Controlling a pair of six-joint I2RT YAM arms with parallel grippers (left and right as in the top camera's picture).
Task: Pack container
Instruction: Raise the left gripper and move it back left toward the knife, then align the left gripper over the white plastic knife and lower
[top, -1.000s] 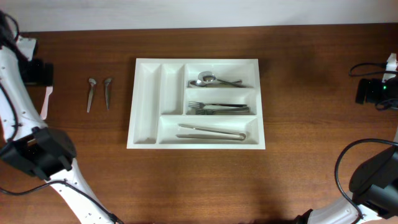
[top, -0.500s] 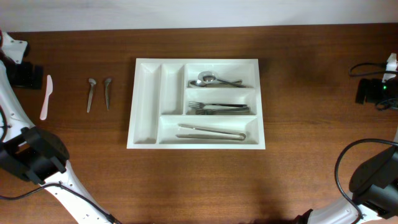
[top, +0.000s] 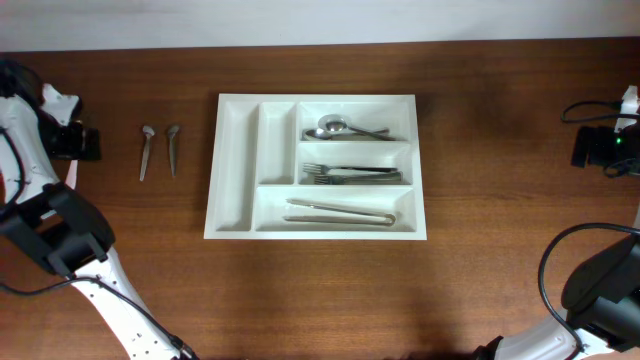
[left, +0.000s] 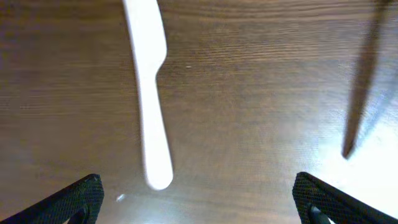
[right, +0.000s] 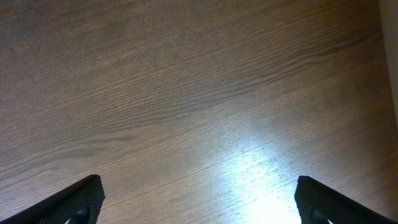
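Note:
The white container (top: 212, 180) lies at the table's middle. Its two narrow upright compartments hold nothing. The three long ones hold spoons (top: 342, 128), forks (top: 350, 173) and long metal pieces (top: 340, 213). Two small metal spoons (top: 146, 152) (top: 173, 148) lie on the wood left of it. My left gripper (top: 82, 141) is open and empty at the far left, over a white plastic knife (left: 149, 93) that lies on the wood between and ahead of the fingers (left: 199, 202). My right gripper (top: 598, 148) is open and empty at the far right, over bare wood (right: 199, 202).
A dark metal handle (left: 362, 81) shows at the right edge of the left wrist view. The arm bases (top: 60, 235) (top: 605, 290) stand at the front left and front right corners. A cable (top: 585, 108) lies by the right gripper.
My left gripper has moved right and a little nearer, from the table's far left edge to above the white knife. The right arm and the cutlery have not moved.

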